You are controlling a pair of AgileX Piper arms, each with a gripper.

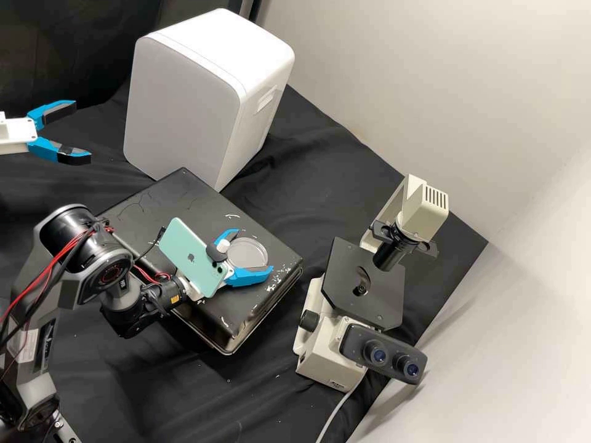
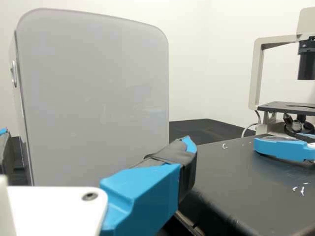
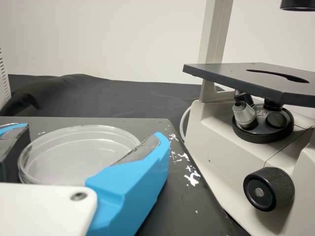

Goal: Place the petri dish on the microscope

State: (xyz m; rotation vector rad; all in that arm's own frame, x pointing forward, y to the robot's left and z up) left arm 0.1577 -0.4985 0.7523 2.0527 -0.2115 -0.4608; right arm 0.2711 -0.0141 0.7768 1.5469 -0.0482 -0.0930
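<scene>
**A:** Where's the dish right now?

**B:** The petri dish (image 1: 246, 251) lies flat on the black slab (image 1: 184, 209), at the end nearest the microscope (image 1: 363, 307). It's not on the stage (image 1: 369, 277) yet.

**A:** And my right hand?

**B:** Your right hand (image 1: 253, 252) is released, low over the slab, with one blue finger on each side of the dish. In the right wrist view the dish (image 3: 74, 152) sits between your fingers (image 3: 133, 172). I can't tell if either pad touches the rim.

**A:** Left hand?

**B:** Your left hand (image 1: 79, 130) is released too, fingers spread wide with nothing between them. It hangs above the counter (image 1: 320, 160) to the left of the white box (image 1: 203, 92) in the high view, well apart from the dish. Your left wrist view looks past the box towards the slab and catches one blue finger of the right hand (image 2: 285, 146) lying on it.

**A:** Microscope position?

**B:** It's upright on the counter just beside the slab and apart from it. The stage is a flat black plate with a slot in it, under the grey head. The eyepieces point away from the slab.
</scene>
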